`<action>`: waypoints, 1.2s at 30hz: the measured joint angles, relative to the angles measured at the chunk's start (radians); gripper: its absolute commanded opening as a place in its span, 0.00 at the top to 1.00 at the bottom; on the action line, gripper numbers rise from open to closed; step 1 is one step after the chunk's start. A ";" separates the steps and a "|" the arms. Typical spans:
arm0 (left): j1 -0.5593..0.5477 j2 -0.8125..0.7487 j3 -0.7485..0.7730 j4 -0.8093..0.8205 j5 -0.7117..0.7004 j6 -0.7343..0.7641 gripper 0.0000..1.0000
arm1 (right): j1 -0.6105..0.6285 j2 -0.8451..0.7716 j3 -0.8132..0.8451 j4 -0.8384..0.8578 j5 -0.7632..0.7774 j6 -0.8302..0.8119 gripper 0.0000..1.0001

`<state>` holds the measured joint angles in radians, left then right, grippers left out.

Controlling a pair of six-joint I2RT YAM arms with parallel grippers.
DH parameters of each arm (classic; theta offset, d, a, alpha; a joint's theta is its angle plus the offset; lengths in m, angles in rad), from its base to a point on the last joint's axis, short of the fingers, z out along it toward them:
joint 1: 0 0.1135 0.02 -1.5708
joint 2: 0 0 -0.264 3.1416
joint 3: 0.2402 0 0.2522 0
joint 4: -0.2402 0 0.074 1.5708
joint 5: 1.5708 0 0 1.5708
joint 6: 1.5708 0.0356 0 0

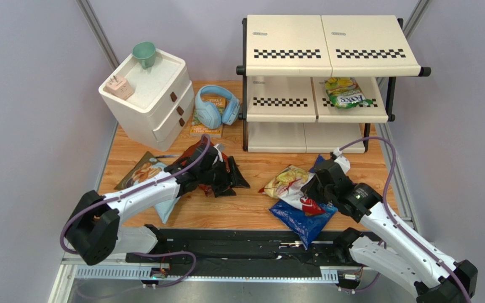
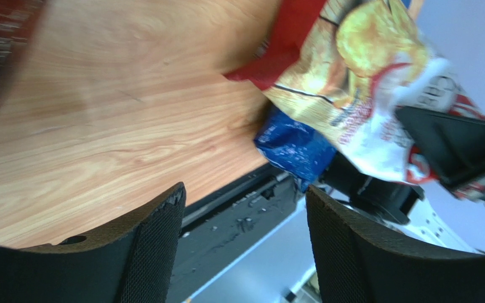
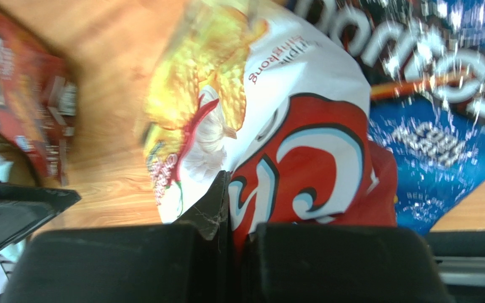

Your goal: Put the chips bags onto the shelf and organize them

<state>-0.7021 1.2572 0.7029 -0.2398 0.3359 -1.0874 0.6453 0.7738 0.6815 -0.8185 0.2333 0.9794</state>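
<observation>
The right end effector (image 3: 231, 208) pinches the white-and-red bag (image 3: 302, 145), so lift it slowly to the shelf (image 1: 327, 44); the left end effector (image 2: 244, 211) is open.

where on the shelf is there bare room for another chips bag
On the shelf, the top tier is bare across both boards. The middle tier's left board is free; its right board holds the green-yellow bag. The bottom tier looks clear too. The table is crowded in front, with the white-and-red bag overlapping the blue Doritos bag.
</observation>
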 measured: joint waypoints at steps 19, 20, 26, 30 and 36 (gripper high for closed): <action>-0.176 0.380 -0.013 0.489 0.114 -0.243 0.24 | 0.009 -0.158 -0.205 -0.011 -0.100 0.232 1.00; -0.181 0.381 -0.013 0.494 0.095 -0.251 0.24 | 0.009 -0.164 -0.208 -0.011 -0.109 0.233 1.00; -0.191 0.412 0.047 0.514 0.034 -0.274 0.25 | 0.009 -0.146 -0.239 0.037 -0.170 0.238 1.00; -0.212 0.475 0.125 0.496 0.002 -0.273 0.29 | 0.009 -0.135 -0.272 0.094 -0.202 0.249 0.98; -0.264 0.570 0.175 0.512 -0.023 -0.309 0.71 | 0.008 -0.182 -0.309 0.129 -0.217 0.258 0.98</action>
<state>-0.9657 1.8271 0.8780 0.2718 0.3134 -1.3960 0.6537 0.5915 0.3721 -0.6899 0.0158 1.2373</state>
